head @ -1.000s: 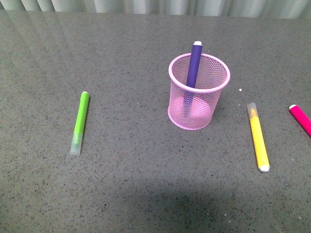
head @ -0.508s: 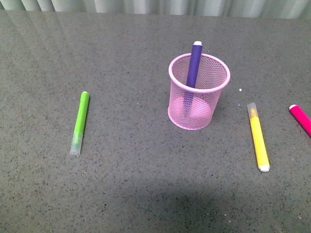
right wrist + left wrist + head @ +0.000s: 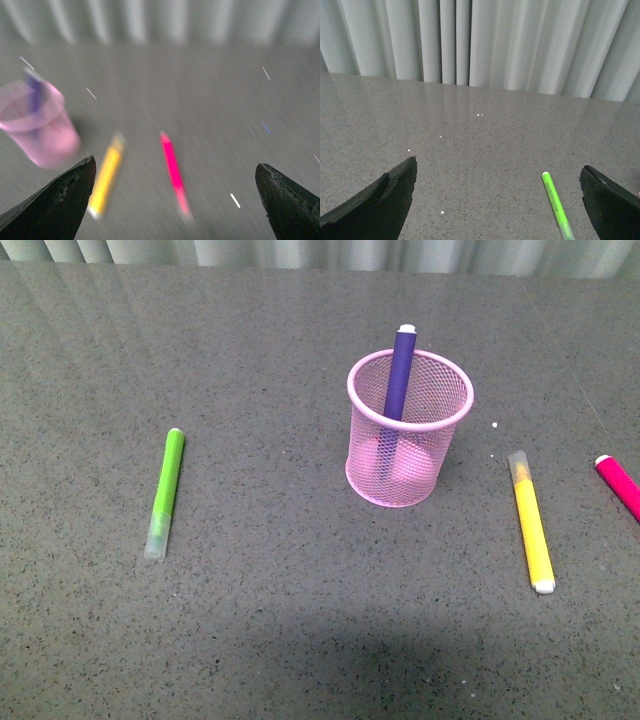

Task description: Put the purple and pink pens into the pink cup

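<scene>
The pink cup (image 3: 408, 430) stands upright near the table's middle, with the purple pen (image 3: 400, 373) leaning inside it, white plug up. The pink pen (image 3: 619, 485) lies flat at the right edge of the front view, partly cut off. The right wrist view is blurred by motion; it shows the pink cup (image 3: 37, 125), purple pen (image 3: 35, 95) and pink pen (image 3: 174, 170), which lies between the wide-apart fingers of my open right gripper (image 3: 175, 172). My left gripper (image 3: 499, 170) is open above bare table. Neither arm appears in the front view.
A yellow marker (image 3: 531, 521) lies between the cup and the pink pen, also blurred in the right wrist view as the yellow marker (image 3: 106, 175). A lime-green marker (image 3: 165, 491) lies at the left; the green marker (image 3: 556, 204) shows near my left gripper. Curtains hang behind the table.
Nothing has moved in the front view. The blur in the right wrist view shows that arm is moving.
</scene>
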